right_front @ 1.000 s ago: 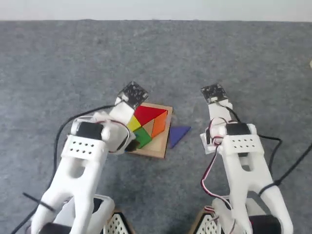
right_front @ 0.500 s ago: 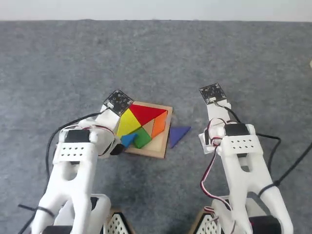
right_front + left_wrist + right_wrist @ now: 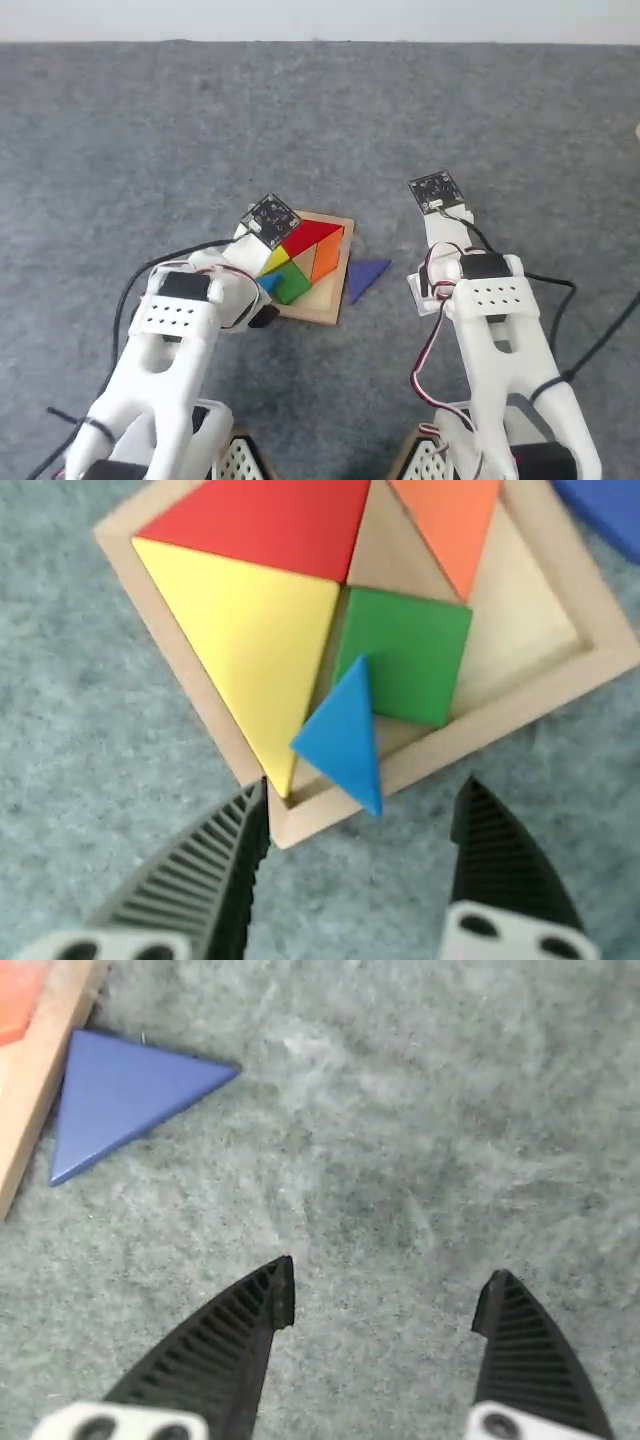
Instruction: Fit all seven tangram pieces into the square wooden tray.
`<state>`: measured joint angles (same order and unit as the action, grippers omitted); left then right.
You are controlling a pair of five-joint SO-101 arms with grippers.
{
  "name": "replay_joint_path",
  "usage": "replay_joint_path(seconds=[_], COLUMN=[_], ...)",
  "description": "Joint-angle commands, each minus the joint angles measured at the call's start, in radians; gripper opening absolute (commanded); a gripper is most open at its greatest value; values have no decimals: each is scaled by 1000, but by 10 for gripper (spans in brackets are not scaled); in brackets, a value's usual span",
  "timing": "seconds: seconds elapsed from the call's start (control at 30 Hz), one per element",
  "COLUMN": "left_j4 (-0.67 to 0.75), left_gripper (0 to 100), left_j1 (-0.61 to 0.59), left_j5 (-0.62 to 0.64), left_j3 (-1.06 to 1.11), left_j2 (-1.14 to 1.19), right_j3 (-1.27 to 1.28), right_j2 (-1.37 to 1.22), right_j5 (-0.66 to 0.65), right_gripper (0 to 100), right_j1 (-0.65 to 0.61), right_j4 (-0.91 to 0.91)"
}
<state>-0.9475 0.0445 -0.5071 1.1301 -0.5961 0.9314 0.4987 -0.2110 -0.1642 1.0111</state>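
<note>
My left gripper [image 3: 365,880] is spread wide and empty. The small light-blue triangle [image 3: 345,740] lies just ahead between its fingers, askew over the green square [image 3: 415,655] and reaching the rim of the wooden tray [image 3: 500,704]. I count six coloured pieces. Five are in the tray, those two plus one yellow triangle [image 3: 255,640], one red triangle [image 3: 270,520] and one orange piece [image 3: 455,515]. One dark-blue triangle [image 3: 120,1095] lies on the counter [image 3: 400,1110], just beside the tray at its 3 o'clock from above. My right gripper [image 3: 390,1330] is also spread, apart from that triangle.
</note>
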Motion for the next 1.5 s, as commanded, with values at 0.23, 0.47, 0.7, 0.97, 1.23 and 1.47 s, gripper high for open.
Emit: replay_joint_path(seconds=[0.23,0.47,0.7,0.97,1.23,1.47], left_j4=[46,152,137,72,77,130], left_gripper=[276,276,276,276,276,276], left_j1=[-84,-84,-158,-207,-210,-204], left_j5=[-54,-54,-74,-114,-112,-66], left_j3=[-4,-2,-113,-188,-216,-237], left_j2=[-23,144,219,224,229,230], right_j3=[-8,-8,-8,-8,-8,-6], right_j2=[41,41,41,41,41,41], right_j5=[14,14,14,14,14,14], right_gripper=[296,296,296,296,296,296], right_j1=[-8,-8,-8,-8,-8,-8], right_j4=[-10,-8,-8,-12,-8,-8])
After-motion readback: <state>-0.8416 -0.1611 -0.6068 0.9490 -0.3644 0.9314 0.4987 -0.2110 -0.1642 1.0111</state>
